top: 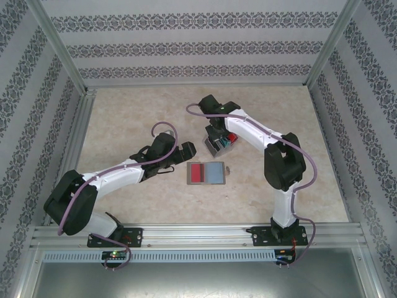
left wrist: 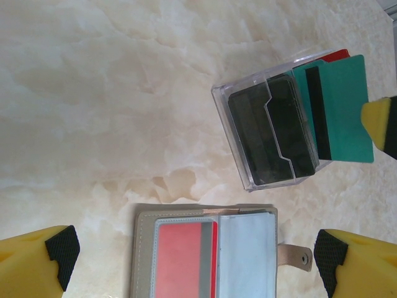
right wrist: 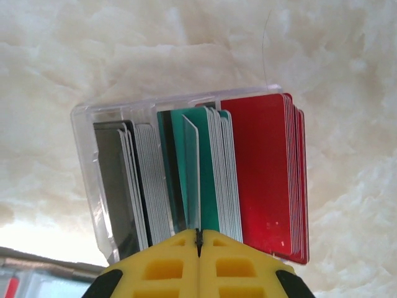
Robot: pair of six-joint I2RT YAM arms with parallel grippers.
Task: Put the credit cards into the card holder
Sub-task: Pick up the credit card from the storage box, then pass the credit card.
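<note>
Card holder lies open just nearward of our right hand, clamped on a teal card; left hand gapes empty.

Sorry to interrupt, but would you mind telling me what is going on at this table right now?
Cards are being moved from a clear box into an open card holder. The right gripper is shut on a teal card that sticks partly out of the box, which also holds red and dark cards. The left gripper hangs open near the card holder, touching nothing. One red card already sits in one pocket of the holder; the other pocket looks empty.
</note>
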